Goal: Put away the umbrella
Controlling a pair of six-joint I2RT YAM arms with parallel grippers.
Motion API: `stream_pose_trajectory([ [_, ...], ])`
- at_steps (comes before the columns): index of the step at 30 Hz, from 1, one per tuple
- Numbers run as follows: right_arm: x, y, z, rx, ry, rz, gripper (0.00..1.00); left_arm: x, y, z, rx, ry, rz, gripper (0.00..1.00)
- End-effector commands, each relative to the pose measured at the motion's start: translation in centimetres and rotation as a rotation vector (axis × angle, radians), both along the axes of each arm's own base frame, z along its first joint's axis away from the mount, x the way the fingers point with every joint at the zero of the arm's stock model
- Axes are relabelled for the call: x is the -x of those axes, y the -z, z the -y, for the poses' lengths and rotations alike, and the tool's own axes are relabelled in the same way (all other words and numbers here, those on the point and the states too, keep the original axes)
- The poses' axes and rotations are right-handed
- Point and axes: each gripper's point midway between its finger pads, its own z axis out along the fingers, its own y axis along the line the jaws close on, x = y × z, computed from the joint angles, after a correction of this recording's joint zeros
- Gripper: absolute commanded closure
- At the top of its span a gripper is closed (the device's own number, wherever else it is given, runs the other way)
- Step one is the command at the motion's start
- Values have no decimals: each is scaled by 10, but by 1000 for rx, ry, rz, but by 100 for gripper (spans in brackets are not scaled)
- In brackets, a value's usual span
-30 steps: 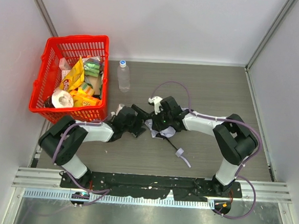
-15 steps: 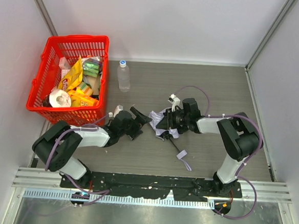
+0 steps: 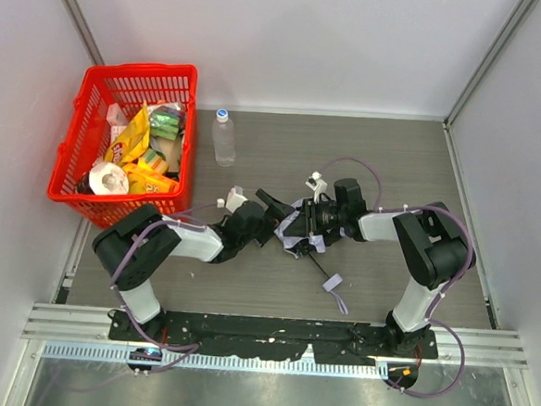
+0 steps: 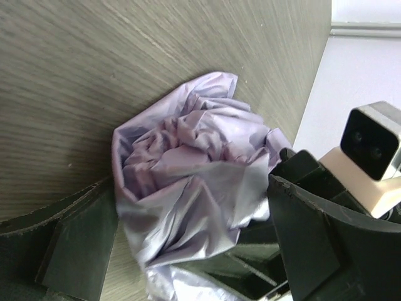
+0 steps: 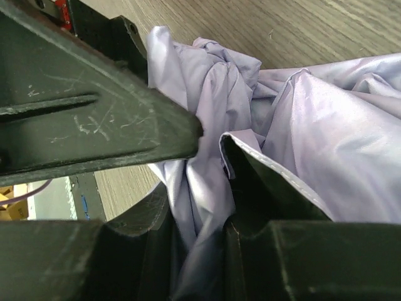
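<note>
- Umbrella [image 3: 294, 228] lies mid-table [image 3: 394, 165] between the two grippers, well apart from the red basket [image 3: 69, 166].
- Canopy [image 4: 188, 163] is a loose crumpled wad. Thin black shaft [image 3: 315, 262] sticks out toward the near edge, with the strap [image 3: 331, 286] at its end.
- Right gripper [image 3: 305, 220]: jaws almost closed, with a fold of canopy pinched between them. More cloth drapes over one finger [image 5: 276, 194].
- Left gripper [image 3: 272, 206]: jaws spread wide and straddling the wad. One finger [image 4: 75, 251] touches the cloth, but nothing is clamped.
- Handling guess: light. The cloth is soft, thin and slick, so it will bunch, slide and tear if dragged. Only the shaft is stiff, and it looks thin enough to bend.
- Grip guess: a cloth pinch will let the rest dangle and may snag. Holding the shaft near the canopy, or squeezing the whole bundle, looks safer.
- Handle too small to make out.
</note>
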Motion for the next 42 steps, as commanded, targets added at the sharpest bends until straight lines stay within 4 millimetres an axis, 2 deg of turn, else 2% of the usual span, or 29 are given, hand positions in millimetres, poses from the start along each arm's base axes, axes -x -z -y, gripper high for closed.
stream_pose_trajectory([
  [1, 22, 4, -3, -27, -53, -136, 99, -12, 24, -1, -70, -69, -28, 2],
  [2, 22, 1, -4, -40, -56, -128, 99, -12, 31, 1, -68, -66, -46, 4],
  [6, 25, -3, -2, -43, -66, -120, 99, -19, 34, 8, -53, -57, -2, 25],
  [11, 25, -4, -2, -38, -59, -114, 99, -21, 25, 6, -82, -37, 52, 56],
  [13, 23, -2, 0, -18, -40, -114, 99, -20, 25, 5, -97, -28, 53, 79],
  [14, 19, 1, 3, 11, -15, -102, 97, -18, 25, 5, -104, -22, 48, 85],
  [15, 15, 8, 9, 65, 28, -104, 90, -18, 24, 5, -104, -14, 49, 89],
  [16, 11, 5, 12, 91, 43, -78, 84, -15, 25, 4, -112, -6, 40, 92],
  [17, 9, 11, 19, 141, 84, -83, 67, -14, 24, 5, -113, 2, 35, 93],
  [18, 5, 2, 23, 154, 114, -48, 60, -12, 26, 4, -119, 9, 22, 100],
  [19, 1, 3, 29, 197, 159, -35, 31, -9, 28, 3, -129, 12, 4, 100],
  [20, -3, -9, 34, 204, 187, 10, 27, -7, 29, 3, -135, 21, -9, 100],
  [21, -10, -11, 42, 250, 242, 37, 25, -3, 30, 3, -137, 30, -25, 100],
  [22, -9, -20, 47, 266, 263, 58, 25, -2, 33, 1, -137, 23, -46, 100],
  [23, -17, -25, 52, 299, 306, 105, 24, 3, 37, 0, -141, 21, -78, 100],
  [24, -11, -38, 52, 309, 306, 142, 24, 6, 40, -3, -149, 20, -104, 100],
  [25, -16, -41, 57, 360, 333, 206, 24, 7, 39, -3, -152, 22, -115, 100],
  [26, -7, -53, 48, 368, 318, 277, 24, 9, 40, -5, -163, 24, -132, 100],
  [27, -9, -54, 51, 419, 336, 342, 23, 9, 39, -5, -171, 22, -152, 100],
  [28, 2, -60, 41, 424, 309, 392, 23, 12, 41, -7, -196, 27, -182, 100],
  [30, 8, -63, 35, 469, 321, 488, 23, 16, 43, -11, -238, 40, -220, 100],
  [31, 6, -65, 38, 493, 349, 529, 23, 17, 43, -12, -250, 42, -238, 100],
  [36, 19, -90, 12, 463, 365, 702, 23, 19, 50, -20, -311, 73, -311, 100],
  [40, 23, -71, 2, 554, 322, 746, 22, 17, 50, -23, -298, 72, -333, 100],
  [41, 23, -59, 1, 589, 319, 742, 21, 17, 49, -24, -305, 72, -336, 100],
  [42, 19, -56, 5, 624, 356, 747, 20, 17, 48, -25, -310, 70, -342, 100],
])
